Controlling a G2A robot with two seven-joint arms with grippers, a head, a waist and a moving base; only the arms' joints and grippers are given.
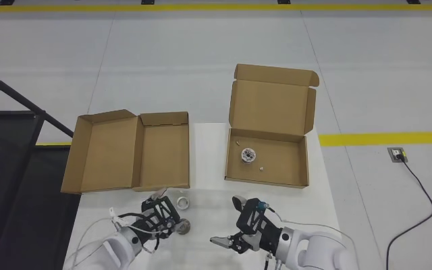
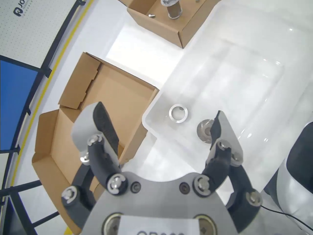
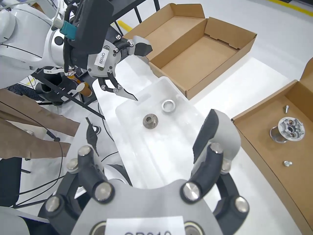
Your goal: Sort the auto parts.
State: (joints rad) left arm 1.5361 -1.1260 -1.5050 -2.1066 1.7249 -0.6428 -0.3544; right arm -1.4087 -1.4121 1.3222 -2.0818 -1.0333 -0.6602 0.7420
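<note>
A silver ring [image 2: 178, 113] and a grey flanged bushing [image 2: 204, 130] lie in a clear plastic tray [image 2: 244, 74] on the white table. My left gripper [image 2: 161, 123] is open and nearly level, still well above them. From the other side my right gripper [image 3: 151, 133] is open too, facing the bushing [image 3: 150, 121] and the ring [image 3: 168, 105]. In the top view both grippers, left [image 1: 165, 212] and right [image 1: 226, 221], sit at the table's front with the ring [image 1: 182, 201] and the bushing [image 1: 182, 228] by the left one.
An empty open cardboard box [image 1: 128, 152] stands at the back left. At the back right, a second open box [image 1: 290, 169] holds a metal hub [image 1: 248, 155] and two small screws [image 3: 286, 108] [image 3: 288, 163]. Cables hang off the table's front edge.
</note>
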